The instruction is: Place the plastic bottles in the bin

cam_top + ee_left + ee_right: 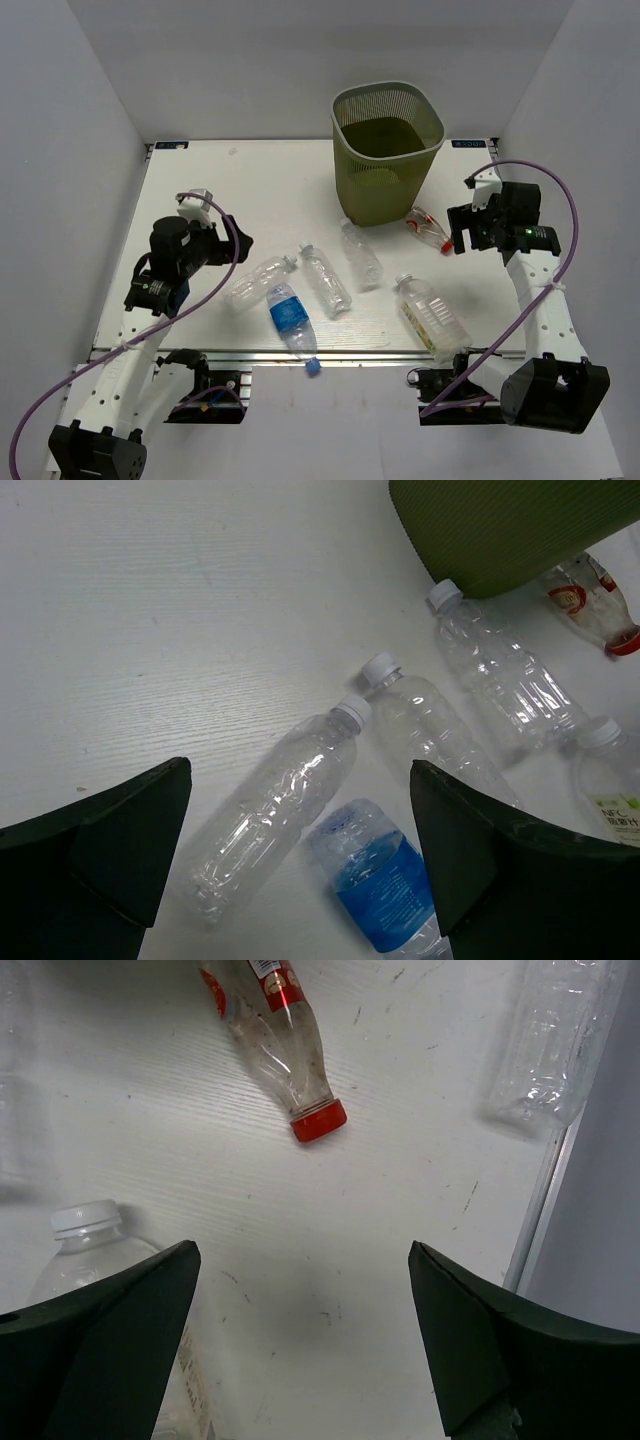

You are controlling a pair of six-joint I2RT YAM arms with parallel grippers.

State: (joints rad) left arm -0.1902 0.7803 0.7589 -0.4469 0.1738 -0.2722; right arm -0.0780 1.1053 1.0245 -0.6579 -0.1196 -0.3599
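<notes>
The olive-green mesh bin (386, 185) stands at the back centre; its wall shows in the left wrist view (510, 525). Three clear bottles (256, 281) (325, 280) (360, 255) lie in front of it. A blue-label bottle (290, 318) and a larger pale-label bottle (430, 312) lie near the front edge. A red-label bottle (428, 228) lies beside the bin. My left gripper (300, 850) is open and empty above a clear bottle (275, 815) and the blue-label bottle (385, 880). My right gripper (300, 1340) is open and empty over bare table, near the red cap (319, 1121).
The larger bottle's white cap (85, 1218) is by my right gripper's left finger. Another clear bottle (555, 1040) lies close to the table's metal edge (540, 1200). White walls close in the table on the back and both sides.
</notes>
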